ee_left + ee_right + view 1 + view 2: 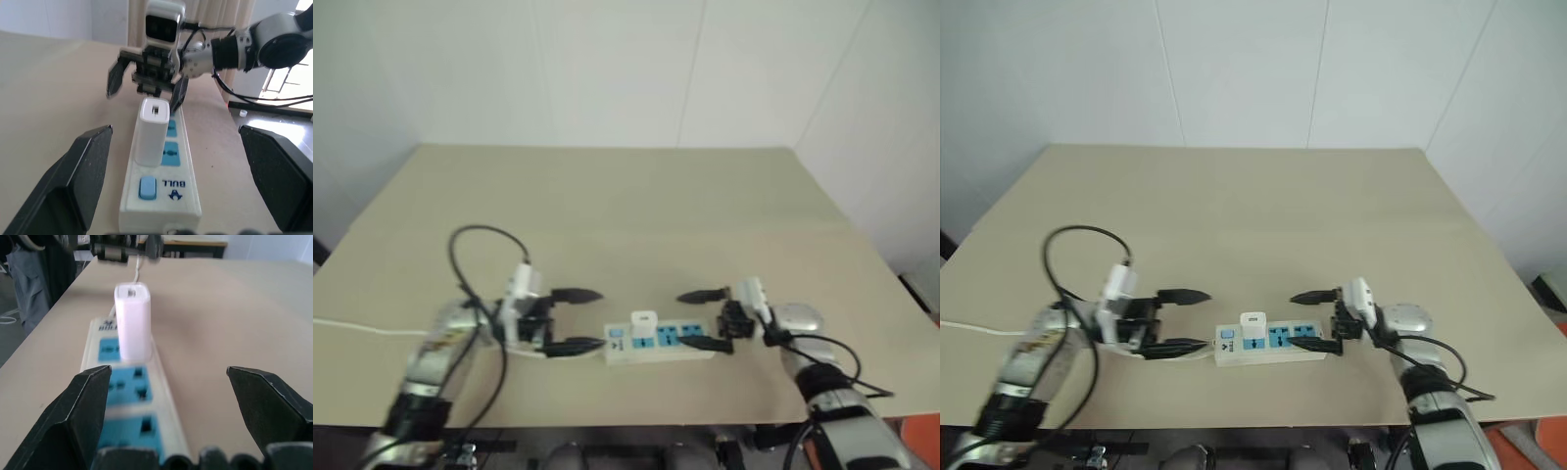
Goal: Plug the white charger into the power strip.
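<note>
Tan table [626,206] | white charger [644,321] upright in power strip [658,343] | between left tool [576,320], right tool [704,318], both wide, empty

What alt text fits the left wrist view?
A white charger stands upright in the power strip, in the socket nearest its switch. The left pincer is open around the strip's near end; the right pincer hangs open beyond.

The white charger [152,129] stands on the power strip [164,196] between the two grippers, its prongs hidden in what is probably the socket nearest the switch, while the strip's far end is covered by the right gripper [707,319] and its thin cord passes behind the left gripper [576,320]
</note>
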Motion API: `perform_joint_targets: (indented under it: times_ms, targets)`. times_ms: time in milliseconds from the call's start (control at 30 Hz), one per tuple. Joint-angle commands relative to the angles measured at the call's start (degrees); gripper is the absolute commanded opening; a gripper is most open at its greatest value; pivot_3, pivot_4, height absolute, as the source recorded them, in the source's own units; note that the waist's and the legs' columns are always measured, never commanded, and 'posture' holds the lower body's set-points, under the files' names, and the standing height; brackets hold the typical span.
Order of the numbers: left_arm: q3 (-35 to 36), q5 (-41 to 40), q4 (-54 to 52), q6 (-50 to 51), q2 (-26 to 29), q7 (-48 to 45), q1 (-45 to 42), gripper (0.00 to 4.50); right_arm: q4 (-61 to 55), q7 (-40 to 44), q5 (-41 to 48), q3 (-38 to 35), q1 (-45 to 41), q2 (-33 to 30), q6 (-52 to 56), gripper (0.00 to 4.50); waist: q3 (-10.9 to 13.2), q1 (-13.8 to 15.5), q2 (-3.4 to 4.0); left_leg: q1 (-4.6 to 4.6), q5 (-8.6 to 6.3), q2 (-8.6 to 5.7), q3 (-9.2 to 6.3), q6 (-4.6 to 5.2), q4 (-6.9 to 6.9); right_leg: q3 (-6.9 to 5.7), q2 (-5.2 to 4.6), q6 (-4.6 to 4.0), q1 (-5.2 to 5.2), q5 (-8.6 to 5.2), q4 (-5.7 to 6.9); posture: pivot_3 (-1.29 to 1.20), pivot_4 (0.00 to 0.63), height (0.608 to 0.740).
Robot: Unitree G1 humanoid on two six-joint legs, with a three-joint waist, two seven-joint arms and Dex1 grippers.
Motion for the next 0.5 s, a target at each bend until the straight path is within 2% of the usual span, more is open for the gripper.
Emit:
perform_joint_targets:
  times_ms: [33,300,400,500]
  targets:
    - [5.5,-1.9,-2.1,0.6,4.1,-0.2,0.4,4.49,-8.0,2.9,5.7,-3.1,-0.8,-8.6,4.0,4.5,0.4,0.0,0.47,-0.11,0.0,-0.06,0.02,0.0,0.02,0.01,-0.02,0.09,-0.11,0.03,-0.01,0.0,0.15,0.74]
    - [8.9,5.3,4.2,-7.2,11.1,-1.2,7.2,4.49,-20.6,2.9,10.9,-5.1,1.7,-29.1,11.8,4.5,0.8,-0.2,0.63,-0.25,-0.21,0.04,0.11,0.16,-0.32,-0.01,0.12,0.19,-0.19,0.01,-0.65,0.0,0.15,0.74]
    - [10.0,5.7,3.8,-8.6,11.2,-0.5,9.1,4.49,-22.3,2.9,11.7,-4.5,2.3,-34.2,12.1,4.5,0.8,0.0,0.57,-0.43,-0.25,0.03,0.19,0.1,-0.2,-0.02,0.03,0.23,-0.28,0.02,-0.71,0.0,0.15,0.74]
    - [10.5,5.3,2.8,-9.0,10.7,0.4,10.3,4.49,-23.9,2.9,13.5,-4.8,3.6,-36.5,12.2,4.5,0.9,0.2,0.53,-0.43,-0.25,0.01,0.23,0.1,-0.13,-0.02,-0.02,0.28,-0.26,0.05,-0.72,0.0,0.15,0.74]
